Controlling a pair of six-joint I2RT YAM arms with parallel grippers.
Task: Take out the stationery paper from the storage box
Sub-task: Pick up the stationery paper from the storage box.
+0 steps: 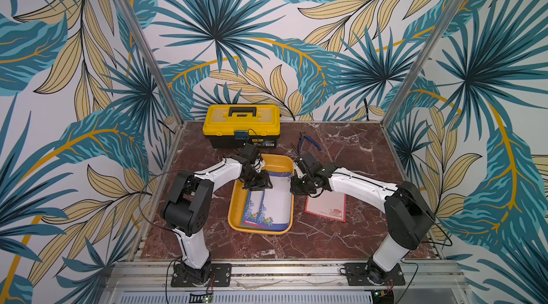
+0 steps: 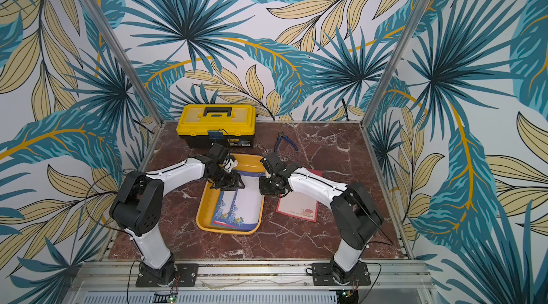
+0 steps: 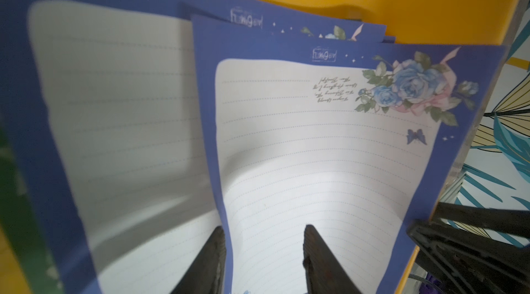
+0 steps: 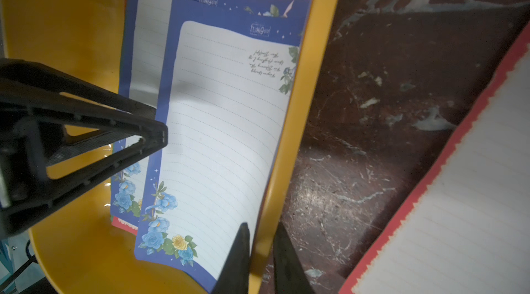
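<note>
The orange-yellow storage box [image 1: 237, 198] [image 2: 207, 204] lies mid-table with the stationery paper [image 1: 277, 198] [image 2: 249, 201] in it. Two blue floral sheets [image 3: 315, 149] [image 4: 223, 123] overlap on top, and a red edge [image 4: 123, 223] peeks from beneath. My left gripper [image 1: 258, 185] [image 3: 263, 228] is open, its tips down on the top sheet, which bulges up between them. My right gripper [image 1: 294, 189] [image 4: 261, 224] is shut on the storage box's right rim [image 4: 289, 146], one finger inside against the paper, one outside. A red-bordered sheet [image 1: 326, 206] [image 4: 459, 206] lies on the table to the right.
A yellow-lidded black toolbox [image 1: 241, 124] [image 2: 216, 124] stands behind the storage box at the back wall. Blue-handled pliers [image 1: 308, 142] [image 2: 286, 142] lie right of it. The table is dark red marble [image 1: 341, 237], closed in by leaf-patterned walls.
</note>
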